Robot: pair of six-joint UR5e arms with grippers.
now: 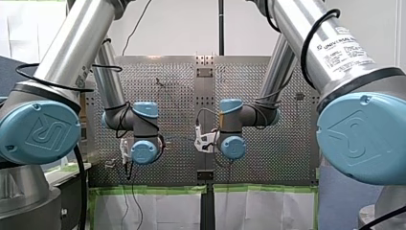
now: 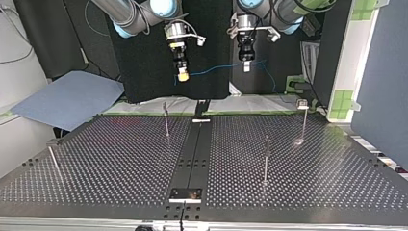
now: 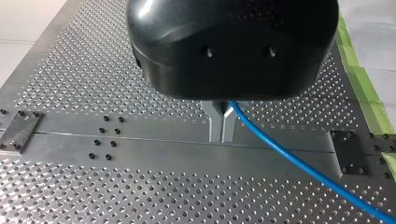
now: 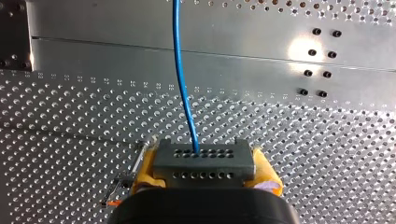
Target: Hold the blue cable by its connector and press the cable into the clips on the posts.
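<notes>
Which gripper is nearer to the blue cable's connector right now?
Right. My right gripper clamps the grey connector between its yellow pads. My left gripper pinches the blue cable farther along its length, apart from the connector.

The perforated table (image 2: pixel 120 163) carries four thin upright posts (image 2: pixel 265 161) and a smooth strip (image 2: pixel 193 154) down its middle.

In the top view the cable (image 2: pixel 216 69) is strung between the right gripper (image 2: pixel 183 76), at the view's left, and the left gripper (image 2: pixel 246 66), both above the table (image 2: pixel 120 159). The connector (image 4: pixel 204 161) is seated in the right gripper. Four posts (image 2: pixel 266 161) are spread over the table, well apart.
</notes>
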